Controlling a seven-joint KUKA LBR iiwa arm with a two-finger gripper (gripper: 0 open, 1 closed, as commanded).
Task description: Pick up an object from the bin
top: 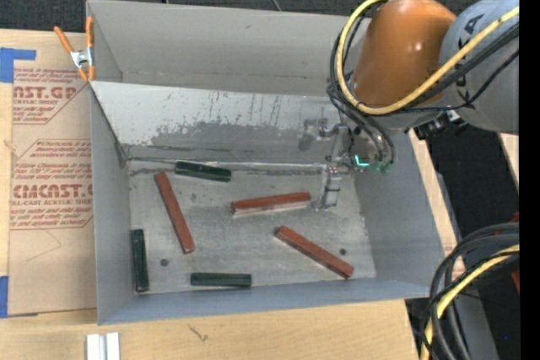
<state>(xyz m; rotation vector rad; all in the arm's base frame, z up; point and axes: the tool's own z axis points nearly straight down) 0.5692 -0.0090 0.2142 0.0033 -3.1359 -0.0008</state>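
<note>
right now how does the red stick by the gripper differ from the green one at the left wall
The red stick is reddish brown, the green stick dark green. The red stick is longer than the green stick. The red stick lies crosswise, ending by the gripper; the green stick runs along the left wall. Both are thin bars lying flat.

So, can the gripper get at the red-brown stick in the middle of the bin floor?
Probably yes: the gripper hangs by the right end of the red-brown stick, which lies flat with nothing on or against it.
</note>
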